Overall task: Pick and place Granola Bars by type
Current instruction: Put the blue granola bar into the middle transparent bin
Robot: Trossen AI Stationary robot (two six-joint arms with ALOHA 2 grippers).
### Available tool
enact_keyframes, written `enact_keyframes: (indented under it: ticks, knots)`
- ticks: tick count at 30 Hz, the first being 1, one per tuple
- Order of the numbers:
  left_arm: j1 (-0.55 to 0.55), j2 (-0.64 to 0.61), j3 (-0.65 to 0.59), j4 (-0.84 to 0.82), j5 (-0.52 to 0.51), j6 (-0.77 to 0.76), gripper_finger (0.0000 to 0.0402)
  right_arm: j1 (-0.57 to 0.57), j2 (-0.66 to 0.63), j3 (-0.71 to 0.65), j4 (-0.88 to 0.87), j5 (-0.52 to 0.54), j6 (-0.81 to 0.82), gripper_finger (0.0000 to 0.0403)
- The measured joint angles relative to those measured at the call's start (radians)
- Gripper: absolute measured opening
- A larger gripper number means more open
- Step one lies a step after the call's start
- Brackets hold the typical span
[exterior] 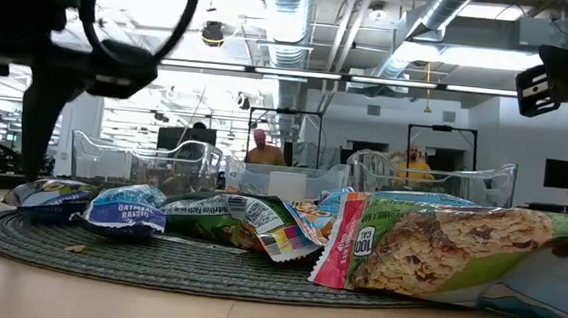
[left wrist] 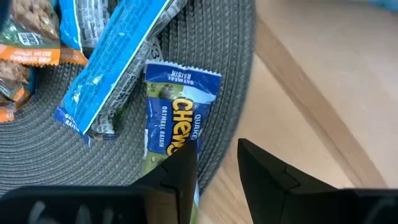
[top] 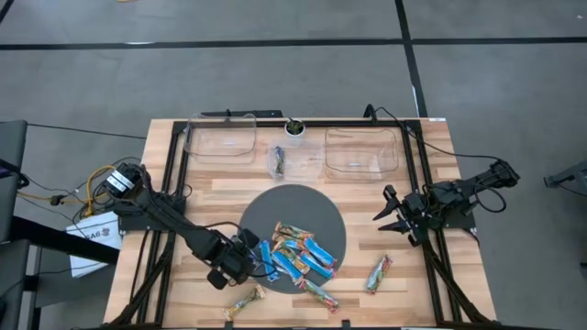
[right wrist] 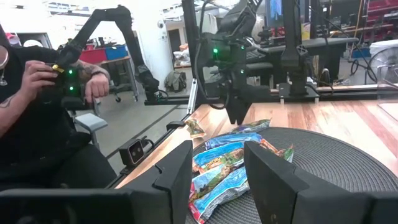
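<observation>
Several granola bars point(top: 298, 255) lie piled on the near half of a round grey woven mat point(top: 303, 203). Their wrappers are bright blue, dark blue and green-tan-orange. My left gripper point(top: 240, 258) is open, low at the mat's near-left rim. In the left wrist view point(left wrist: 217, 180), one finger point(left wrist: 180, 180) stands over the near end of a dark blue Chewy bar point(left wrist: 171, 115). That bar lies flat on the mat beside a bright blue bar point(left wrist: 112, 68). My right gripper point(top: 393, 216) is open and empty, off the mat toward the table's right side. My left gripper comes at the dark blue bar slanting down from the mat's near-left rim. Its one finger hides the bar's near end point(left wrist: 163, 163), and I cannot tell whether it touches the bar. The bar lies flat on the mat.
Two clear bins point(top: 220, 139) point(top: 362, 151) stand at the far edge, with a small white pot point(top: 294, 127) between them. Single bars lie off the mat at the near right point(top: 379, 273), the near left point(top: 245, 301) and the far middle point(top: 278, 160). A seated person point(right wrist: 37, 93) shows beyond the table.
</observation>
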Motion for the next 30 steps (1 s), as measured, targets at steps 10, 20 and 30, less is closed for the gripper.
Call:
enact_keyframes:
  ticks: [10,20,30]
  knots:
    - [-0.01,-0.061,0.002,-0.011,-0.069,0.003,0.0109,0.0,0.0,0.0,0.0,0.0,0.0,0.0137]
    - [0.032,-0.061,0.001,-0.025,-0.137,0.008,0.0122,0.0,0.0,0.0,0.0,0.0,0.0,0.0137]
    - [0.032,-0.061,0.001,-0.031,-0.094,-0.046,0.02,0.0,0.0,0.0,0.0,0.0,0.0,0.0138]
